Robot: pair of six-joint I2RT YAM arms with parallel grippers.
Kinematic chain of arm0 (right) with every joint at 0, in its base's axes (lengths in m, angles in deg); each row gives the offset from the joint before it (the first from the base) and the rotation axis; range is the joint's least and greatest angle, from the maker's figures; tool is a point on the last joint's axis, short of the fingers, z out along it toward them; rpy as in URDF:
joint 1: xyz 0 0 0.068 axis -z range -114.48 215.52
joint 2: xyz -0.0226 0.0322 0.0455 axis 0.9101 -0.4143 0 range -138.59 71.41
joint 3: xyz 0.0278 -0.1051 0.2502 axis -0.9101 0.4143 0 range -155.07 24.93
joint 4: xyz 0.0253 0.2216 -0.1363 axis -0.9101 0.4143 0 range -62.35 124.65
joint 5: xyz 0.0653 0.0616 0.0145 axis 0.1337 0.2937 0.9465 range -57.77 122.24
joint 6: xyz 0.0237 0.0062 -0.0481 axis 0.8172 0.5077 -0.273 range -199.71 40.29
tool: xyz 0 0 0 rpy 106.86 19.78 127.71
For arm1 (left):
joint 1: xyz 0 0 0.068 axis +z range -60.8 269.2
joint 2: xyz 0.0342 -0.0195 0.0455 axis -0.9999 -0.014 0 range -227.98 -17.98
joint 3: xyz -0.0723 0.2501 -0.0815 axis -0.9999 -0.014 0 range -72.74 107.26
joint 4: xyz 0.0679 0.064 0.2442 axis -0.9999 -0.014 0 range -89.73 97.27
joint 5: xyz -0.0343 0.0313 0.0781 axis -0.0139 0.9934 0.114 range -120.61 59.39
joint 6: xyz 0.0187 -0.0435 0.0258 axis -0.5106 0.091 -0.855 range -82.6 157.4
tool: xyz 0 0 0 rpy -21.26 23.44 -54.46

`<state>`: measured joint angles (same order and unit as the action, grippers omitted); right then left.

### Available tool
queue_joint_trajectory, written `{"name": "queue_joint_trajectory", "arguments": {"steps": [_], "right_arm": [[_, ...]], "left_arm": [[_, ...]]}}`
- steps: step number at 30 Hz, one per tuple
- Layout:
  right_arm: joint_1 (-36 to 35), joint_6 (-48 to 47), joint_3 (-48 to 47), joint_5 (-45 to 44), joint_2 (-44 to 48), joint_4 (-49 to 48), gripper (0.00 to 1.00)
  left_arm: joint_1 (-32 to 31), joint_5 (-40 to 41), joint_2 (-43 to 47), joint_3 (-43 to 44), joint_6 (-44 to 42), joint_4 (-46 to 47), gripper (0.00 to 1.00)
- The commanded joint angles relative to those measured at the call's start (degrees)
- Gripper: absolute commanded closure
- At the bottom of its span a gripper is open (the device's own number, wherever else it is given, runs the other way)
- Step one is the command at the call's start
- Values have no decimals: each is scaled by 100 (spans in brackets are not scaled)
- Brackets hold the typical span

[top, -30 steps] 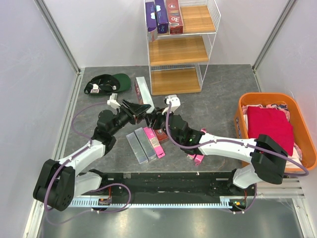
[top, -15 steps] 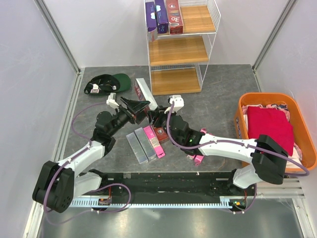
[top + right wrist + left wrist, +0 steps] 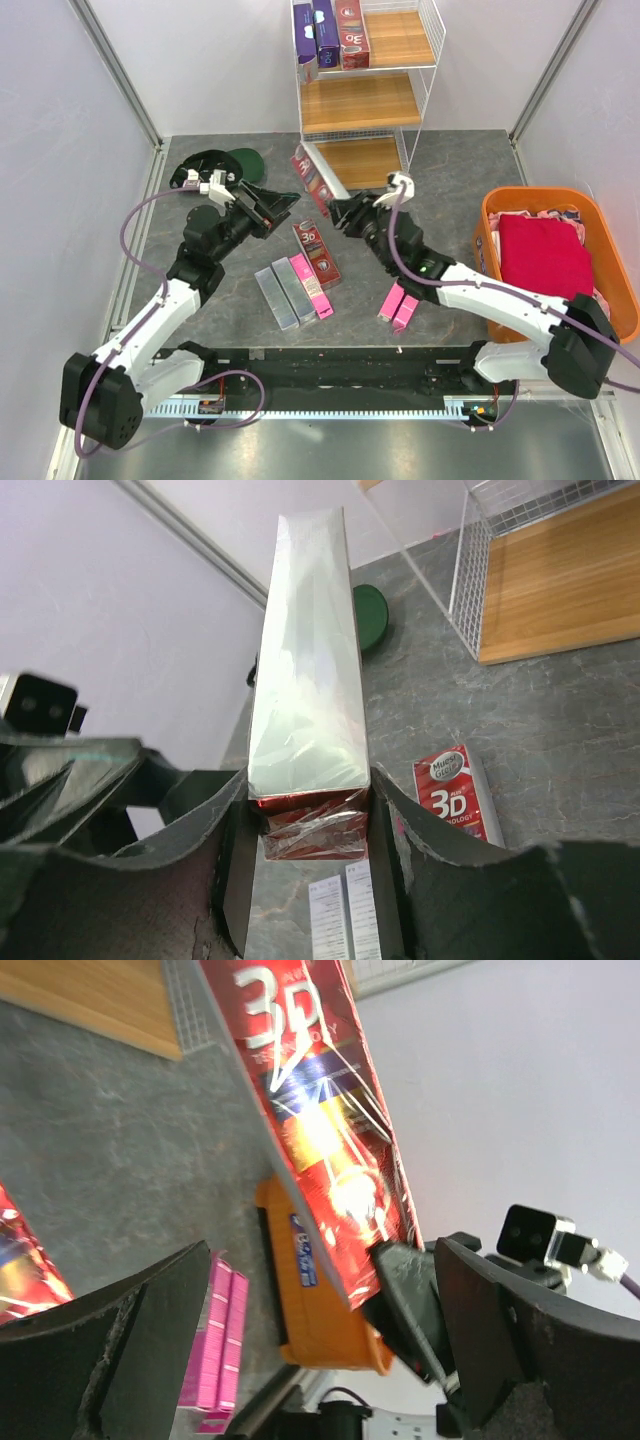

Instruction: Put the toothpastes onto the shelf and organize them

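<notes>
**A:** Three top-board cartons (image 3: 328,32) stand side by side at the upper middle of the overhead view. Two are purple and one is dark red. The two lower boards of the shelf (image 3: 360,103) are bare wood.

**B:** And the arms?

**A:** The right gripper (image 3: 342,211) is clamped on one end of the held carton (image 3: 313,178), a dark red one with "3D" print. It is tilted above the table at frame centre, just in front of the lowest board.

**B:** The other one?

**A:** The left gripper (image 3: 278,207) has its jaws spread wide with nothing between them. It sits left of the raised box and faces it.

**B:** What's on the table?

**A:** The flat red carton (image 3: 316,253) lies below centre. At its lower left, the silver-grey cartons (image 3: 278,297) and the pink carton (image 3: 311,285) lie side by side. The pink pair (image 3: 400,307) lies lower right of centre. A green cap (image 3: 225,165) is at the upper left, and an orange basket (image 3: 490,215) is at the right edge.
</notes>
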<state>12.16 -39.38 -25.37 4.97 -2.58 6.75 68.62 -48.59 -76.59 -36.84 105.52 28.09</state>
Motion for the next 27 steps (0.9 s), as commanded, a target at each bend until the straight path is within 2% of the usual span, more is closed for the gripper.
{"name": "queue_joint_trajectory", "arguments": {"steps": [1, 4, 10, 12, 13, 14, 16, 17, 20, 27], "right_arm": [[728, 1070, 187, 1255, 579, -309, 67], [1248, 1527, 302, 1785, 825, -379, 67], [2382, 2723, 521, 3594, 1045, -958, 67], [2829, 3574, 592, 4525, 827, -1607, 67], [2945, 3987, 722, 4763, 712, -1949, 67], [3041, 4635, 785, 4966, 441, -2744, 68], [3174, 5132, 873, 5354, 185, -3443, 69], [3166, 5203, 856, 5433, 19, -3742, 69], [3174, 5134, 750, 5451, -1, -3614, 69], [3183, 4211, -101, 5416, 429, -2235, 69]], "left_arm": [[36, 610, 384, 313, -984, -1044, 0], [28, 813, 499, 312, -1099, -1176, 0], [36, 954, 526, 347, -1222, -1326, 0], [28, 998, 482, 330, -1222, -1317, 0], [28, 998, 456, 330, -1213, -1317, 0], [28, 998, 438, 330, -1222, -1317, 0], [28, 989, 394, 330, -1213, -1300, 0], [28, 980, 385, 330, -1204, -1291, 0], [28, 1007, 377, 330, -1239, -1300, 0], [36, 1095, 359, 330, -1301, -1352, 0]]}}
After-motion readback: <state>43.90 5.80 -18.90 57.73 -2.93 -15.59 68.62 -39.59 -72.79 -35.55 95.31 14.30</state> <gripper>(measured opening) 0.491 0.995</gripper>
